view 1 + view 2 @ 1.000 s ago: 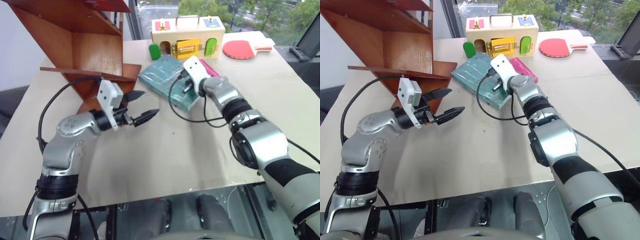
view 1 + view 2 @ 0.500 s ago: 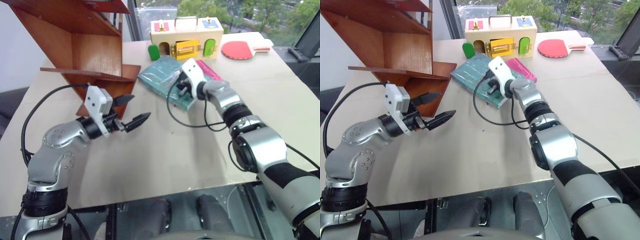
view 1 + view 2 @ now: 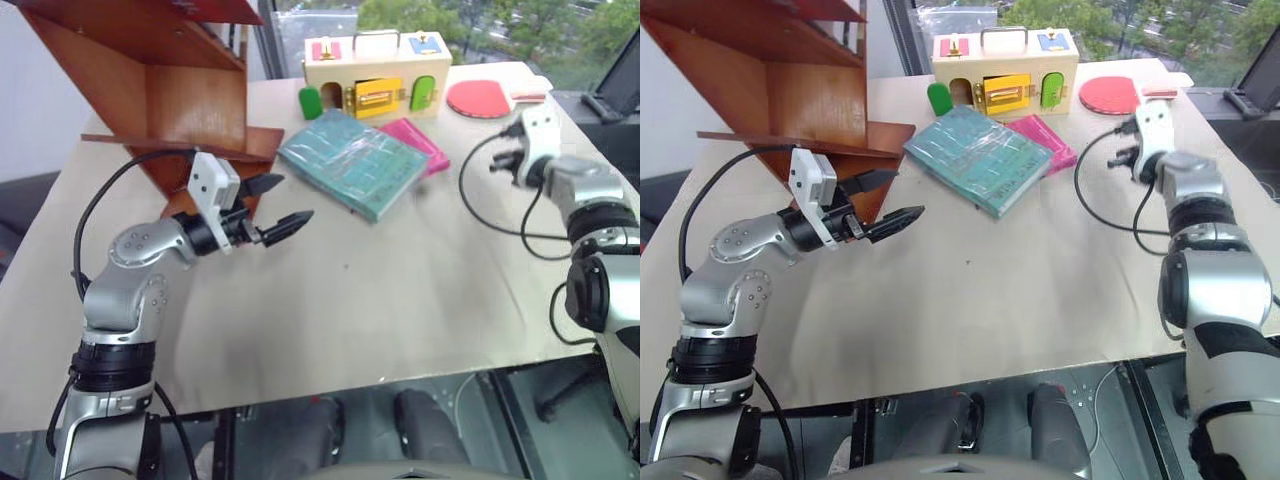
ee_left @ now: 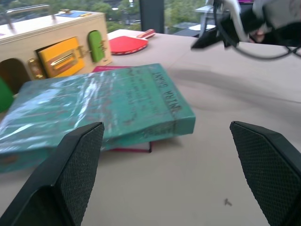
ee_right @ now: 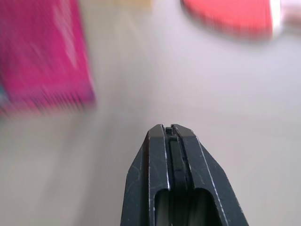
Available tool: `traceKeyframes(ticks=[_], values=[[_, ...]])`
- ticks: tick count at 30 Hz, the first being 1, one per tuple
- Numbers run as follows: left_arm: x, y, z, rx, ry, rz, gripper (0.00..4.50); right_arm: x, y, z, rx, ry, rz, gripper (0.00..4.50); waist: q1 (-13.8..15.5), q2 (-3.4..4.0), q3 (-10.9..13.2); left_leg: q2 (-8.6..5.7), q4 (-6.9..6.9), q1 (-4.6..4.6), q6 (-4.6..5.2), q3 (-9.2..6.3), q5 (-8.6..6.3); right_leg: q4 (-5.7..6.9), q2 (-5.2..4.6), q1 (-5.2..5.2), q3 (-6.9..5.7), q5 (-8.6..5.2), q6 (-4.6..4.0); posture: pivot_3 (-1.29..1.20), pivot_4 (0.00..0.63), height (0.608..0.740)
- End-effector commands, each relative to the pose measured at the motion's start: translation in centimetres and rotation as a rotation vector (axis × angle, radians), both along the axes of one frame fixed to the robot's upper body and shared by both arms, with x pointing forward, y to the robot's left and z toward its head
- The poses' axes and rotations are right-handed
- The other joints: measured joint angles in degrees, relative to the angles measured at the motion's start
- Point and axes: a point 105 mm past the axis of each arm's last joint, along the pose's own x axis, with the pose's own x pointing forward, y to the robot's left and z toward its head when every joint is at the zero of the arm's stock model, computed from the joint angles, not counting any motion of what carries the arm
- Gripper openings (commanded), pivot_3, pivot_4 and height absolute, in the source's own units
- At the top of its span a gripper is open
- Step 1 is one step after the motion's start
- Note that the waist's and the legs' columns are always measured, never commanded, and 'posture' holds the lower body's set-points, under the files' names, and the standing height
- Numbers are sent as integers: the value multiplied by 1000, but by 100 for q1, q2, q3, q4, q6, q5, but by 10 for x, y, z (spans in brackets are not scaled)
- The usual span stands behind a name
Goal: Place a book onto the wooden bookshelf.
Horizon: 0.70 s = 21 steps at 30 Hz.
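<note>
Teal book (image 4: 94,108), spine lettering unreadable

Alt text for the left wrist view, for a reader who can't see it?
Beyond the open left gripper fingers, the teal-green book lies flat on the table, partly over a pink book. Behind it stand a pale wooden box and a red paddle.

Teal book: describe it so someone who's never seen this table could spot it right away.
Start at the reddish-brown wooden bookshelf at the table's far left corner, then look right, in front of the pale wooden box with coloured doors. The teal book lies flat there, its edge overlapping a smaller magenta-pink book. It is the larger one, teal-green with a shiny plastic-wrapped cover.
</note>
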Motion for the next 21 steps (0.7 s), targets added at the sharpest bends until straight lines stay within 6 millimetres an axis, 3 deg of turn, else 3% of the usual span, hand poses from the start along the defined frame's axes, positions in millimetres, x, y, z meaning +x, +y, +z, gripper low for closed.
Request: traceKeyframes(ticks=[1,16,21], values=[[-6,1,12,14,-58,5,4500,7,14,6,30,-55,-23,95,-49,0,0,1,0,2,0,3,0,1,1,0,4,0,0,0,150,740],[-18,9,14,23,-65,60,4500,18,53,26,222,-150,-13,95,49,0,0,-4,11,2,0,-5,0,3,10,5,-3,1,1,0,150,740],[-14,6,13,15,-67,53,4500,17,92,46,215,-184,208,95,18,0,0,-4,11,2,0,-4,0,4,13,5,-3,1,1,0,150,740]])
